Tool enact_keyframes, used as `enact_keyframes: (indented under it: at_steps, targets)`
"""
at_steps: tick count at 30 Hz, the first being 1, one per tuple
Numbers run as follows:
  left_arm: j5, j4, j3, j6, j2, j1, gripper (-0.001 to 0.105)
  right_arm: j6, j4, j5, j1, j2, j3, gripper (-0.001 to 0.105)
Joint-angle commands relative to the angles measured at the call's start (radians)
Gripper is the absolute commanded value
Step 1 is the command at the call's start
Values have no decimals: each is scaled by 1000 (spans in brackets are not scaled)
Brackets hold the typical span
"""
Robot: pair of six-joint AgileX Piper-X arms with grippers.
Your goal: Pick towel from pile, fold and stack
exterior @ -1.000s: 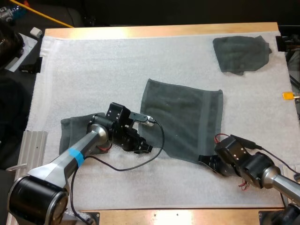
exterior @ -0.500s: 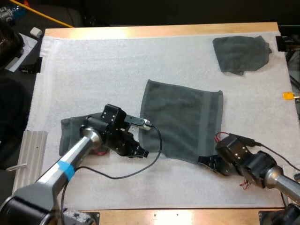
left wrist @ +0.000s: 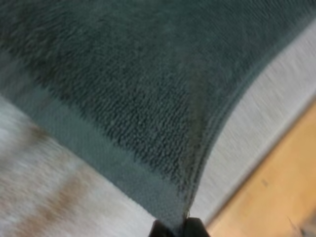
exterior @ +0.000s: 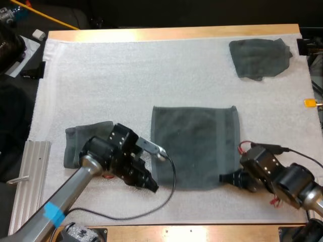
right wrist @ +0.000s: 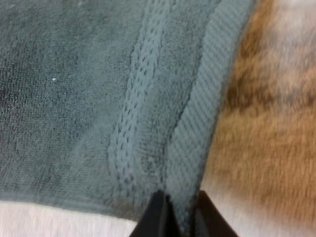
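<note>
Towel [exterior: 194,146] corners are both pinched. The left gripper [exterior: 153,187] has its fingers [left wrist: 160,231] clamped on the near-left corner, and the right gripper [exterior: 223,177] has its fingers [right wrist: 159,217] squeezing the hem at the near-right one. It lies flat mid white mat [exterior: 126,75]. Further out there's a crumpled towel [exterior: 260,58] far right and a folded towel [exterior: 81,143] beside the left arm.
</note>
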Motion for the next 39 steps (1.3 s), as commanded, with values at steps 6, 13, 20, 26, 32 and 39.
enact_keyframes:
  at_steps: [6, 13, 20, 26, 32, 39]
  targets:
    - [-6, 61, 7, -8, -95, -92, 1, 54, 84, -21, 105, -70, -11, 0]
    - [14, -50, 2, -24, -64, -54, 0, 112, 1, -10, 96, -42, -11, 0]
    - [87, -182, 5, -67, 46, 27, 0, 200, -135, -4, 21, 62, -11, 0]
    - [195, -269, 2, -144, 147, 124, 0, 230, -241, -80, -115, 158, -14, 0]
    - [223, -348, -1, -200, 218, 192, 0, 253, -339, -138, -221, 234, -15, 0]
    - [226, -446, 3, -252, 254, 231, 0, 279, -400, -131, -268, 289, -15, 0]
